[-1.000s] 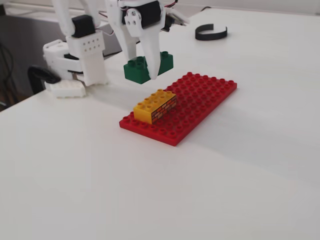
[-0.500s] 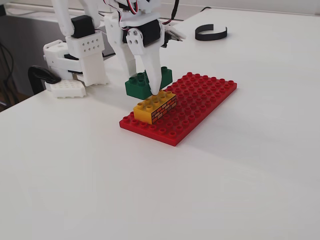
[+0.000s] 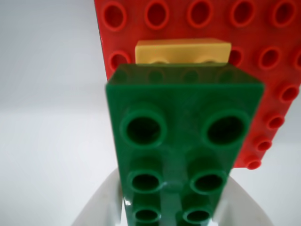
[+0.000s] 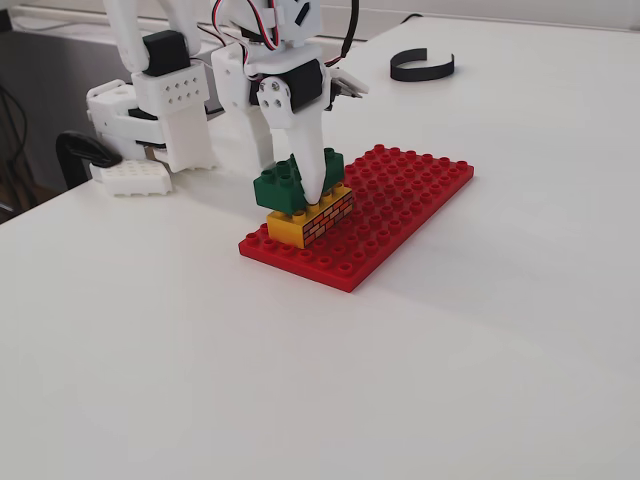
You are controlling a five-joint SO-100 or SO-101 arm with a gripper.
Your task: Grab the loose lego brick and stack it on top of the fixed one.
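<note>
The dark green loose brick is held over the far side of the yellow fixed brick, which has an orange brick-wall print and stands on the red baseplate. My gripper is shut on the green brick, with one white finger across its near side. The bricks are not yet stacked. In the wrist view the green brick fills the middle between my white fingers. The yellow brick shows just beyond it on the red baseplate.
The white arm base and a black clamp stand at the back left near the table edge. A black curved strip lies at the back right on the white table.
</note>
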